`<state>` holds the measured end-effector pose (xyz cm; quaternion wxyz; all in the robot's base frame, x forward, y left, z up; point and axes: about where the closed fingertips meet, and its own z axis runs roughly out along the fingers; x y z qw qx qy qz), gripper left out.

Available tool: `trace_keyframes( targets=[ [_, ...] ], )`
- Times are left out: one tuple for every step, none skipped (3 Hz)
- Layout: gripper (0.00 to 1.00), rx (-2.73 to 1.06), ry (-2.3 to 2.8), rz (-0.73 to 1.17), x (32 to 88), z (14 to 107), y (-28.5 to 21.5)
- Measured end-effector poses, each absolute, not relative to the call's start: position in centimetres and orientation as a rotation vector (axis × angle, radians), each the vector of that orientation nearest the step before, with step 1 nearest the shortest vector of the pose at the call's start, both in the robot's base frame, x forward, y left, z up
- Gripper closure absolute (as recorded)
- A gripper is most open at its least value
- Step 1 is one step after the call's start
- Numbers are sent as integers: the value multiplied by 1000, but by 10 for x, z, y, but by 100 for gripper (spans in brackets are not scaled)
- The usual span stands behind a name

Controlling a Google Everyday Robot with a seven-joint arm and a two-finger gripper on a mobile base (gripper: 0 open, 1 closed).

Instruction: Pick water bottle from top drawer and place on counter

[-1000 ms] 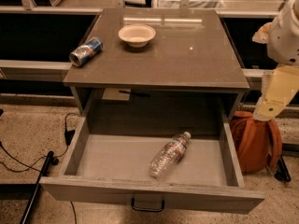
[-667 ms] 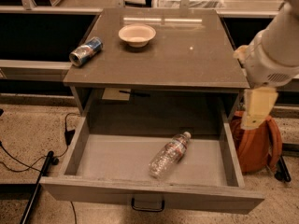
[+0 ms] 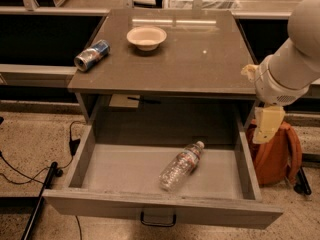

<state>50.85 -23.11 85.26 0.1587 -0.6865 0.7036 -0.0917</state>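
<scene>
Over on the right side, just outside the cabinet, the gripper [image 3: 267, 125] hangs down off the end of the chunky white arm [image 3: 292, 59]. It's a pale yellowish piece pointing at the floor, sitting below the counter's edge and above the drawer's right wall. Honestly can't tell whether it's apart or together from this angle, but it isn't holding anything. Right behind it is an orange bag [image 3: 281, 156] on the floor.

The top drawer [image 3: 160, 210] is pulled all the way out, with its little dark handle [image 3: 158, 219] on the front. The water bottle [image 3: 181, 165] lies on its side on the pale bottom, right of the middle. Its white cap points toward the back right corner, and it isn't touching any of the walls. It's well apart from the gripper, with the drawer's right wall between them.

Up on the counter [image 3: 200, 64] there's a shallow pale bowl [image 3: 146, 37] near the back, left of centre. A blue-and-silver can [image 3: 92, 55] is tipped on its side at the left edge. The rest of the top shows some glare from the lights.

Down on the speckled floor to the left, some black cables [image 3: 17, 170] snake around, and a dark pole [image 3: 41, 199] leans near the drawer's front left corner.
</scene>
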Motion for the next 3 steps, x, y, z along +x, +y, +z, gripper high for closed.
trace_keyframes(
  targets=[
    [0,-2018,1995,-181,518,836,-232],
    [0,-2255,1832,-169,526,789,-216],
    [0,-2502,1587,-125,516,737,-200]
  ],
)
